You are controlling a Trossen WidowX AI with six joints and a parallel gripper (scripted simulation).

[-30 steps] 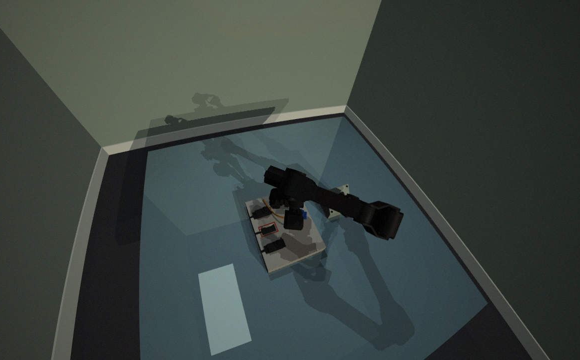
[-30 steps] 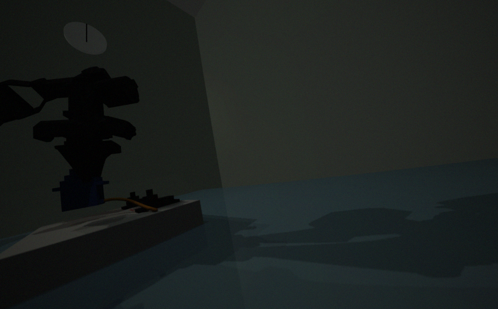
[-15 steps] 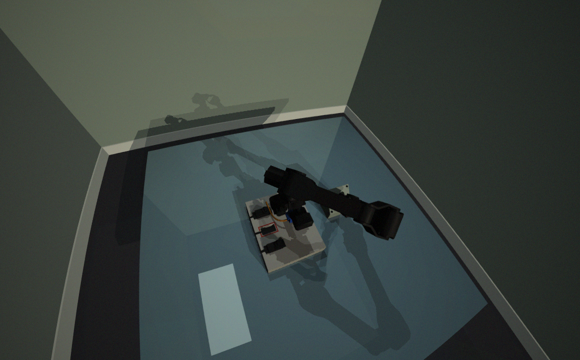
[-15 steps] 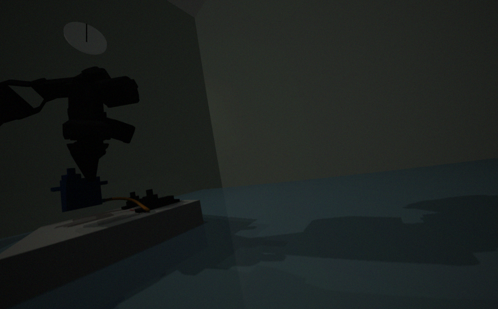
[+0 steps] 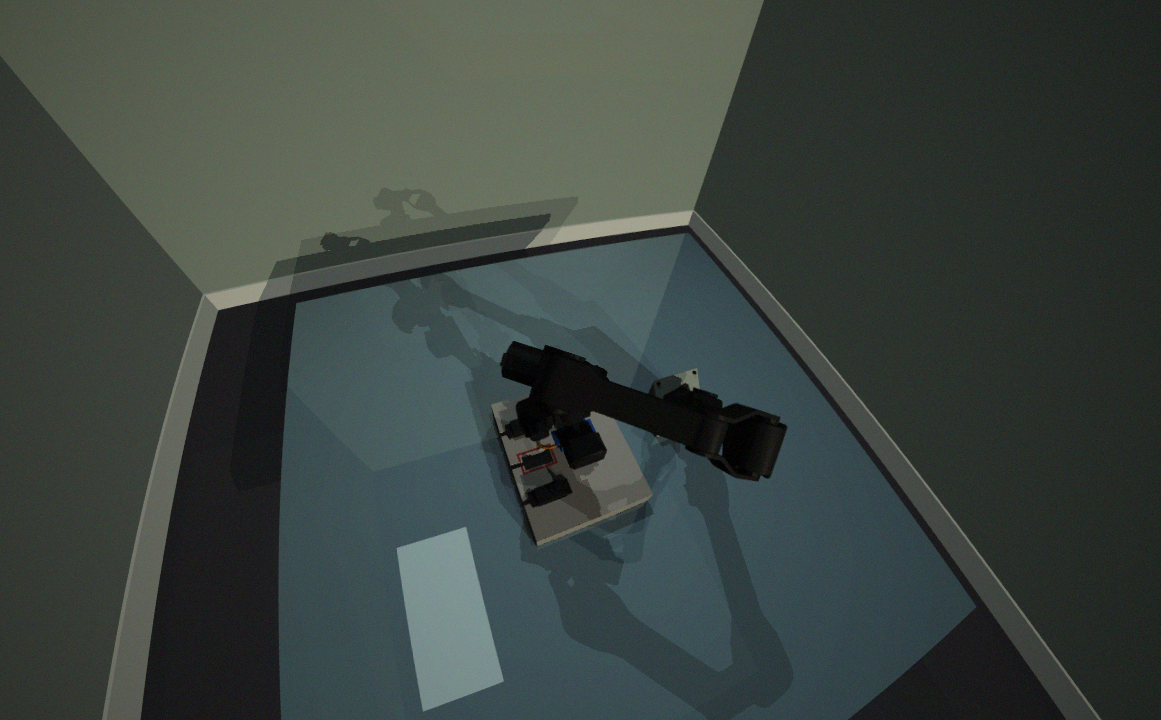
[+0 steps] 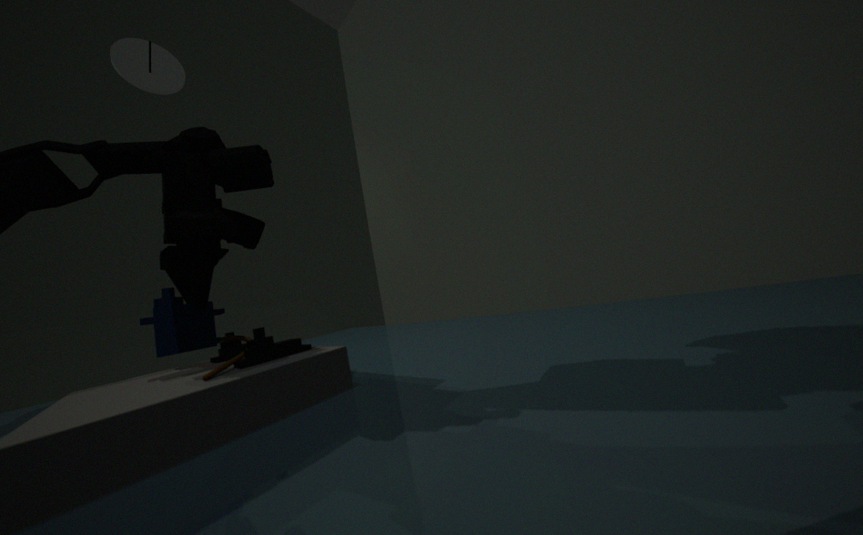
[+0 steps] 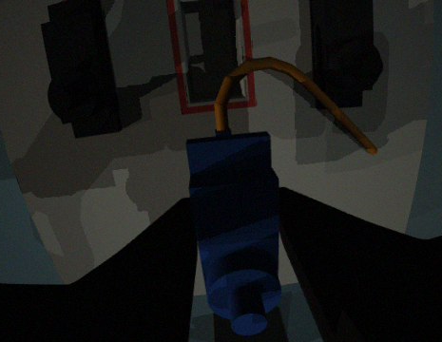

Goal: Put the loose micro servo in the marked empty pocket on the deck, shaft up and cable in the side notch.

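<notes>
Two dark fingers pinched the blue servo [image 7: 232,197] by its sides, one on each flank, with the gripper [image 7: 236,241] pointing down at the deck [image 7: 373,190]. In the wrist view the servo's round shaft [image 7: 249,317] lay toward the camera and its far end faced the red-outlined pocket [image 7: 212,47], which stood just beyond it and held nothing. An orange cable [image 7: 291,79] left the servo's far end, arched up over the lower right corner of the red outline and ran down to the right, its tip lying on the pale deck just below the right-hand black servo [image 7: 341,38]. A second black servo [image 7: 82,64] sat in the deck on the other side of the pocket. From the side, the blue servo [image 6: 178,325] hung above the deck [image 6: 154,399], not touching it, upright with its ears sticking out sideways, and the cable [image 6: 223,365] sloped down onto the deck surface near the dark seated servos [image 6: 261,345]. From above, the gripper [image 5: 582,445] stood over the deck [image 5: 606,497] just beside the red pocket [image 5: 537,460], and the arm [image 5: 647,407] reached across from its base at the right. The deck rested on a blue floor [image 5: 835,555], with a pale rectangle [image 5: 448,617] lying well apart from it.
</notes>
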